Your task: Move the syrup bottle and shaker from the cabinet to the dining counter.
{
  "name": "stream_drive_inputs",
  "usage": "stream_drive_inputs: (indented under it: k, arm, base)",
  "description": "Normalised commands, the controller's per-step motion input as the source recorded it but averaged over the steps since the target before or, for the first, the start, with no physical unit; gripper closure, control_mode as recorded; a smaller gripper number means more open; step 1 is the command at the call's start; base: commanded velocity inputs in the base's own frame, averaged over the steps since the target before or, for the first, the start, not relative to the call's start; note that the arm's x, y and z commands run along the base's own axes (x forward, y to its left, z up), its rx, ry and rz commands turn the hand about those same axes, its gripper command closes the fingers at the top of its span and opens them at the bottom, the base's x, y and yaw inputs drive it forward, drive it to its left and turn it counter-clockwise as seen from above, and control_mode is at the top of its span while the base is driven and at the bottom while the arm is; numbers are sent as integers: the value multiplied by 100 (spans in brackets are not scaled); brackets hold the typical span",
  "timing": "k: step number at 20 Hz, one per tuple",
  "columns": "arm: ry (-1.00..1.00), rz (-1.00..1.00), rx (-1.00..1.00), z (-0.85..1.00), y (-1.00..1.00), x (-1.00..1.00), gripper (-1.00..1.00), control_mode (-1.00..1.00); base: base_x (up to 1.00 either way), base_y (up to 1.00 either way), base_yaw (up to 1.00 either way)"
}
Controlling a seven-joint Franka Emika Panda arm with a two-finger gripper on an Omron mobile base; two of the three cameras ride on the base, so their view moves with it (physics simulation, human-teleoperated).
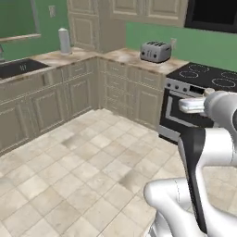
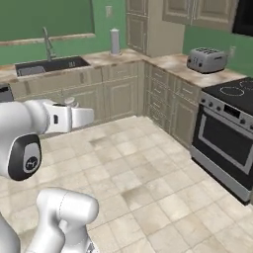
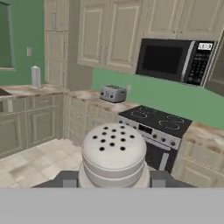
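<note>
Shaker [image 3: 113,155], the small white cylinder with a perforated cap, is in your gripper [image 3: 113,178].
Its jaws clamp the body mid-kitchen; you've yet to reach the dining counter, and I judge the syrup bottle remains.

One shaker [image 3: 113,154], one toaster [image 1: 155,51], one stove [image 2: 228,134], one microwave [image 3: 175,60], one sink [image 2: 49,65], one paper towel roll [image 1: 64,40].
</note>
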Motion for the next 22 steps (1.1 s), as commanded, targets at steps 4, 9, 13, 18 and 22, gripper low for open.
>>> stream_drive_inputs:
  k: [4, 9, 13, 18, 22]
  arm:
    - [0, 0, 0, 0, 0, 0, 100, 100]
    - [0, 0, 0, 0, 0, 0, 100, 100]
    - [0, 0, 0, 0, 0, 0, 100, 100]
    - [0, 0, 0, 0, 0, 0, 100, 100]
    - [0, 0, 0, 0, 0, 0, 100, 100]
  base:
    - [-73, 96, 85]
    - [-57, 100, 85]
    - [-11, 100, 71]
    - [43, 95, 55]
    - [100, 38, 27]
